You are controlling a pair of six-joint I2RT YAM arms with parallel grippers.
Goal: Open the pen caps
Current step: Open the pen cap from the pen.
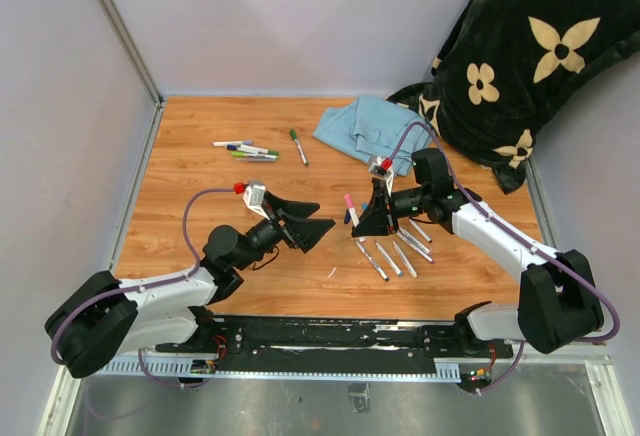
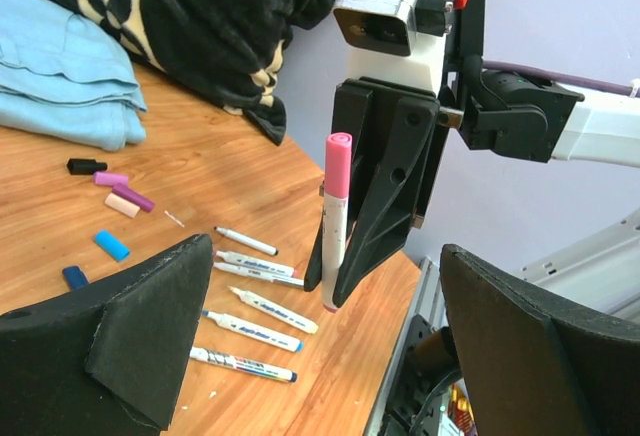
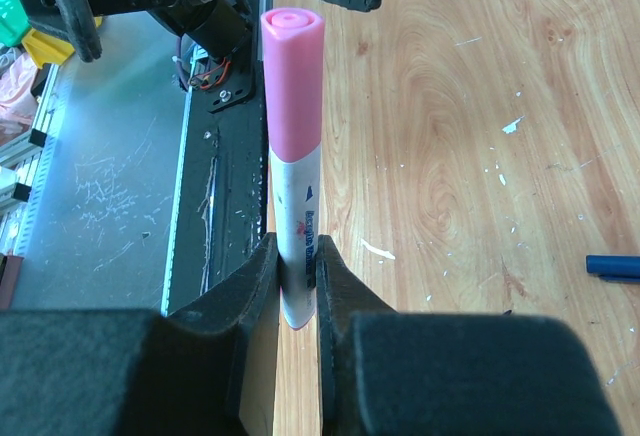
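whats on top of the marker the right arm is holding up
A pink cap, not yet pulled off, tops the white marker. The barrel's lower end is hidden between the shut jaws.

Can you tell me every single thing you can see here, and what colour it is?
Pink-capped marker: one, white with a pink cap, standing upright in the right gripper.
Uncapped markers: about five, white, lying side by side on the table by the right gripper.
Loose caps: about six, in black, purple, pink and blue, scattered near the uncapped markers.
Capped markers: about five, white with dark, blue and green caps, at the far left of the table.
Cloth: one, light blue, at the back.
Blanket: one, black with cream flowers, in the back right corner.
Table: one, orange-brown wood.
Left gripper: one, black, open and empty.
Right gripper: one, black, shut on the marker.
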